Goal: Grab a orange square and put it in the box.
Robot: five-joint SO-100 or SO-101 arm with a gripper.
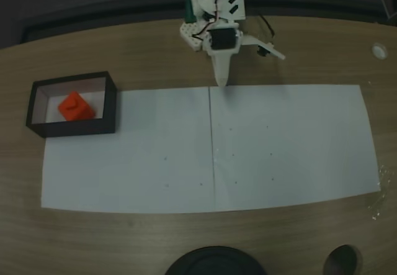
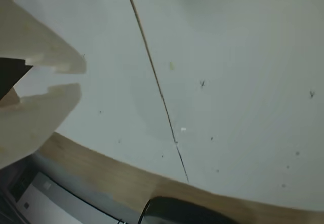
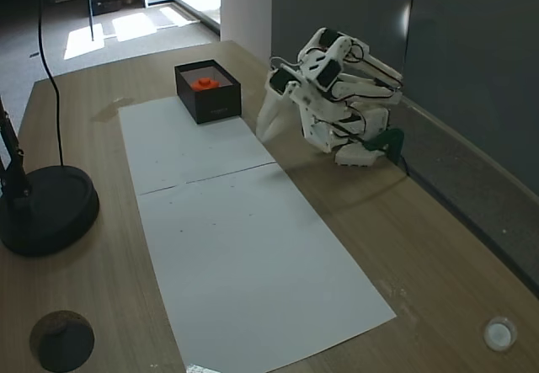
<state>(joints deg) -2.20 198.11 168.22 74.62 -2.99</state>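
your cube [image 1: 76,107] sits inside the box [image 1: 109,95], resting on its pale floor nearer the right wall in a fixed view; in another fixed view [image 3: 205,83] you see it over the black rim of the box [image 3: 210,103]. the box stands on the wooden bench [image 1: 298,51] at the left end of the white paper [image 1: 285,144], its corner overlapping the sheet's edge.

your arm [image 1: 216,14] is folded back on its base at the far edge of the bench, well apart from the box. the tool [image 1: 221,79] points down at the paper's far edge, just by the seam between the two sheets. its tips look pressed together with nothing between them; in the wrist view the tool [image 2: 76,77] shows only a thin gap.

a black round lamp base [image 3: 46,209] stands on the bench, beside the paper.
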